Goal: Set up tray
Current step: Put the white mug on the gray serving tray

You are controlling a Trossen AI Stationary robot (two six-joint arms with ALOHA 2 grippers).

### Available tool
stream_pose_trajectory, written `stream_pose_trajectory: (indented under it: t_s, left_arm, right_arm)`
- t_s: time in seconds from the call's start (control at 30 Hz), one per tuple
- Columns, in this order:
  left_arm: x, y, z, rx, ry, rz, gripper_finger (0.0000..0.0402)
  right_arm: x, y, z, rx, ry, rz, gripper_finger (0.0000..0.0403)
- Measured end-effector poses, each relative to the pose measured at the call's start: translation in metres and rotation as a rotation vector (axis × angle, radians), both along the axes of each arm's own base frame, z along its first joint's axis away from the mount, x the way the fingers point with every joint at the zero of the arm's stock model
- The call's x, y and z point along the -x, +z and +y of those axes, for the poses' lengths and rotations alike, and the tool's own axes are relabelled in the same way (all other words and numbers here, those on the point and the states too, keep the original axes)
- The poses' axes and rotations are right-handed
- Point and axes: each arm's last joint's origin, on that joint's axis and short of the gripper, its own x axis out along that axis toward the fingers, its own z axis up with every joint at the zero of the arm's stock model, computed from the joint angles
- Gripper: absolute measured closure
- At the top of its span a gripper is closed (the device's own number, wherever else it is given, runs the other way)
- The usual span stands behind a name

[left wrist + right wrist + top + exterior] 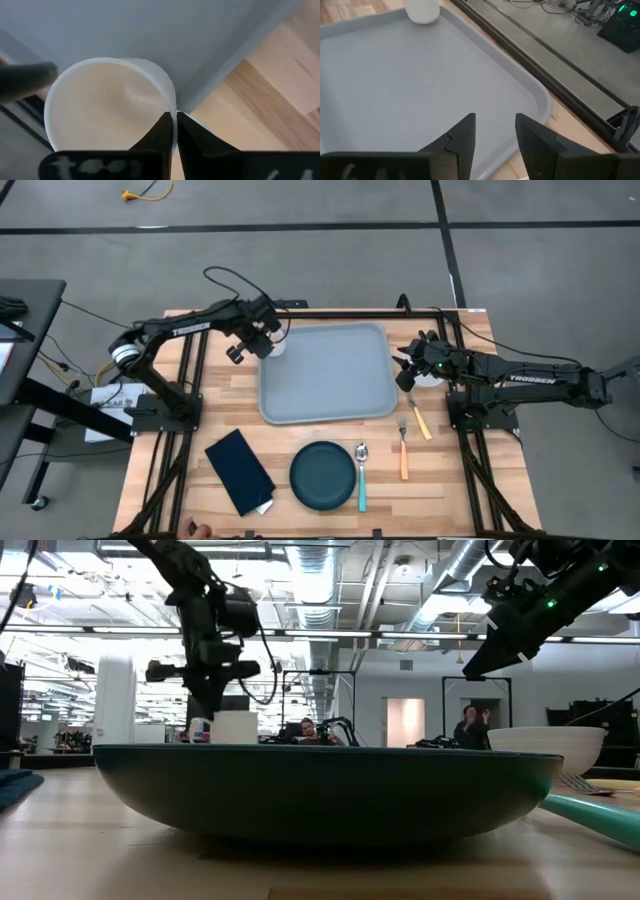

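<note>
I'm working in an open lab or workshop hall: exposed ceiling ducts (470,570) run above the tabletop (440,480), with people (470,725) seated beyond it.

Grey-blue tray (325,375) — flat, rimmed, rounded corners — lies mid-table toward the far edge

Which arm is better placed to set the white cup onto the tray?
Left: the left gripper is shut on the white cup rim over the tray's far-left corner; the right gripper is open, empty.
</note>
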Motion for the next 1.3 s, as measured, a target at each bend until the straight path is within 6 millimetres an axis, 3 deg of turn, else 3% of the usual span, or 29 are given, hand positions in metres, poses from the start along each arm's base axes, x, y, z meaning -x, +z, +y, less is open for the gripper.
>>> stream_pose_trajectory:
  t_s: [0.3,0.6,1.3]
  left_arm:
    - [-0.001,-0.002,0.003,-0.054,-0.045,0.046,0.0397]
    - [-0.008,0.013,0.007,-0.068,-0.06,-0.015,0.0397]
    - [-0.006,0.006,0.012,0.019,0.054,-0.032,0.0397]
  right_arm:
    - [0.0,0.0,0.0,-0.005,-0.004,-0.005,0.0268]
    - [0.0,0.0,0.0,-0.005,-0.005,-0.008,0.0269]
    - [0.0,0.0,0.0,-0.005,-0.004,-0.008,0.027]
